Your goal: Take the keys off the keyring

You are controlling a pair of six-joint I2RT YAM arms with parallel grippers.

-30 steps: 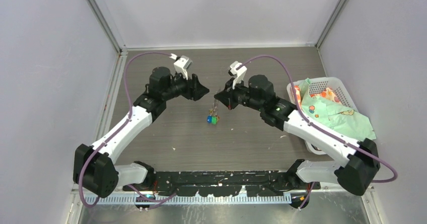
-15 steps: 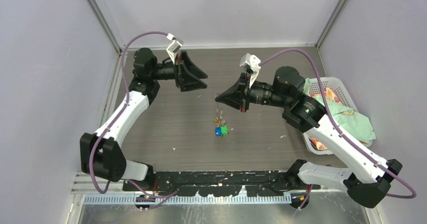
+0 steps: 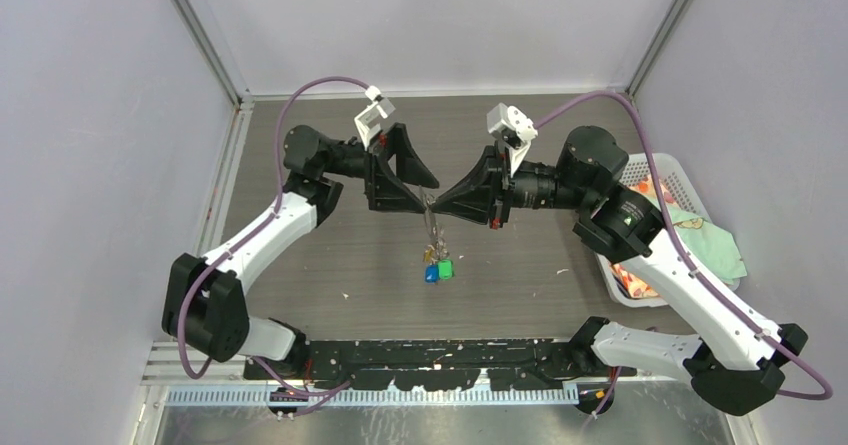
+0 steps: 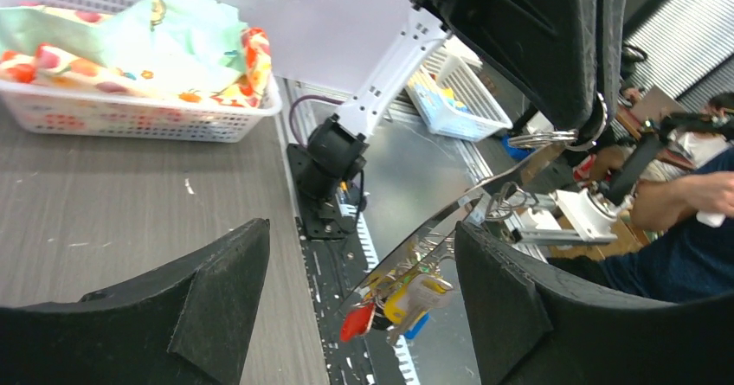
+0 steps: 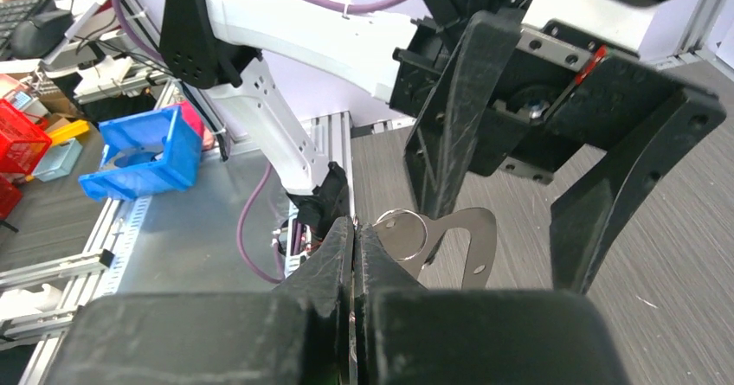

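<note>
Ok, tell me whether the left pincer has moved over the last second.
Yes. The left pincer has shifted right, toward the white basket, closing on the right pincer.

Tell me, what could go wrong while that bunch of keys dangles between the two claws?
The right claw pinches only one end of the flat silvery metal keyring plate; a slip would drop the coloured-headed keys. The open left claw sits very close, so closing might bump the right claw or miss.

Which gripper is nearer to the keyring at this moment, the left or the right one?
Right. The right gripper is shut on the edge of the keyring; the left gripper is open, with one finger on each side of it.
</note>
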